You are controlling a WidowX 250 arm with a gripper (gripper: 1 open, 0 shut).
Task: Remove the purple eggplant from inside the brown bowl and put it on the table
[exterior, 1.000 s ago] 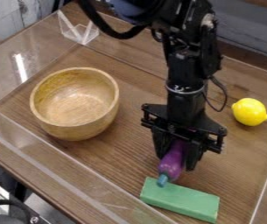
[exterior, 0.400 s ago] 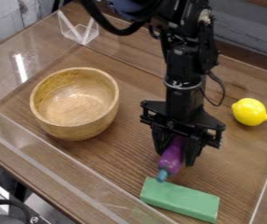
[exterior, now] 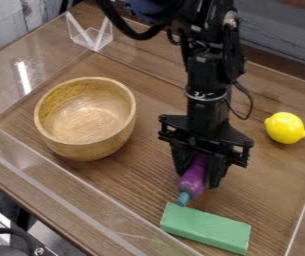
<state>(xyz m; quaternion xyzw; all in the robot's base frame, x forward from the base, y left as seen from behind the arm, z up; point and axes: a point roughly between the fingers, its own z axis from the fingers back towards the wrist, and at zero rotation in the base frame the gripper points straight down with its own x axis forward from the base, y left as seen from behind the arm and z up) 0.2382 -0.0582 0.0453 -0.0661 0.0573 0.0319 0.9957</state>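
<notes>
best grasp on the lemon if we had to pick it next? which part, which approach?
Grip the lemon across its middle, coming straight down from above. It is small and roundish, sitting alone on the table right of the arm, with open space around it, so a top-down pinch across the short width looks cleanest. The hand is currently shut on the eggplant, so that would need releasing first.

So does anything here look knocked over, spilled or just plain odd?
Nothing stands out. The brown bowl sits upright and empty, the lemon and green block lie undisturbed on the table, and the end effector holds the purple eggplant stem-down, close above the block's near end.
</notes>
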